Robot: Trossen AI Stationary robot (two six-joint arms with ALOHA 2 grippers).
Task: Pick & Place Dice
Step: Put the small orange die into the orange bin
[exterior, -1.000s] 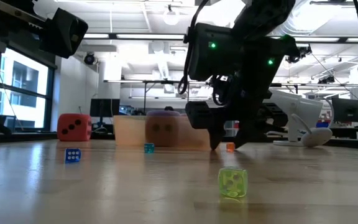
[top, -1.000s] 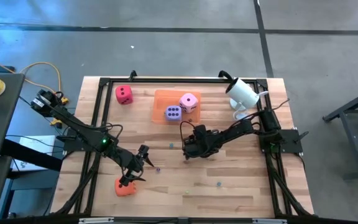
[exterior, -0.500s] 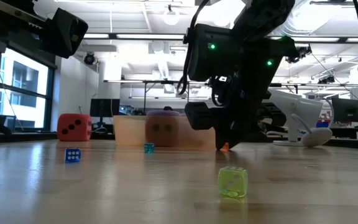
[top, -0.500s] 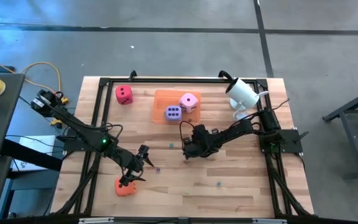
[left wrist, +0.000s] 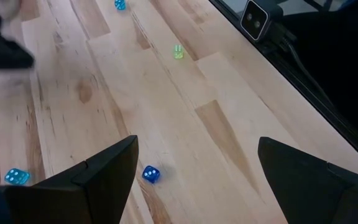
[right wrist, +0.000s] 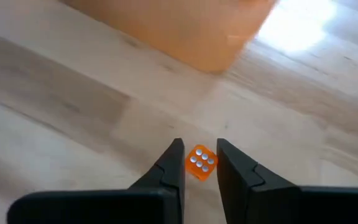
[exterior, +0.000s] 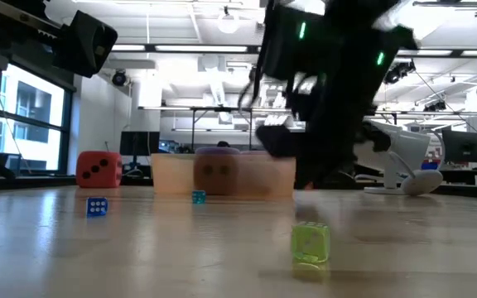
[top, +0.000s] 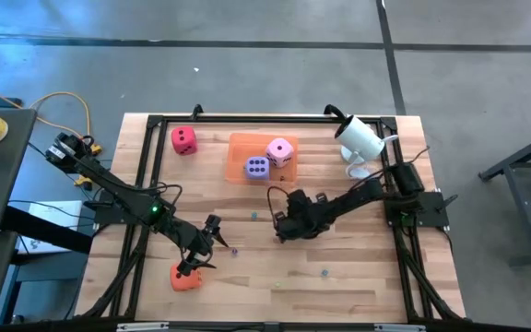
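Note:
My right gripper (top: 282,231) is near the table's middle, shut on a small clear orange die (right wrist: 200,162) with white pips. The orange tray (top: 236,146) at the far side holds a pink die (top: 280,151) and a purple die (top: 256,167), both flat on its floor. A red die (top: 183,139) rests on the table at the far left. My left gripper (top: 194,265) hangs open at the near left, beside a large orange die (top: 184,279) lying on the wood. My right gripper pinches the small orange die by two opposite edges (right wrist: 189,163) between its two fingers. The fingers slant down from the table's right side. The die's several-pip face looks up at the wrist camera. The low view shows the fingertips (exterior: 305,184) just off the wood.
Small dice lie loose on the wood: a green one (exterior: 310,242), a blue one (exterior: 96,207), a teal one (exterior: 198,197). A white device (top: 358,138) stands at the far right corner. Black rails frame the table.
My right gripper has shut on the small orange die, which was resting on the table. It has then risen a little with the die and rolled slightly. The left arm has kept still.

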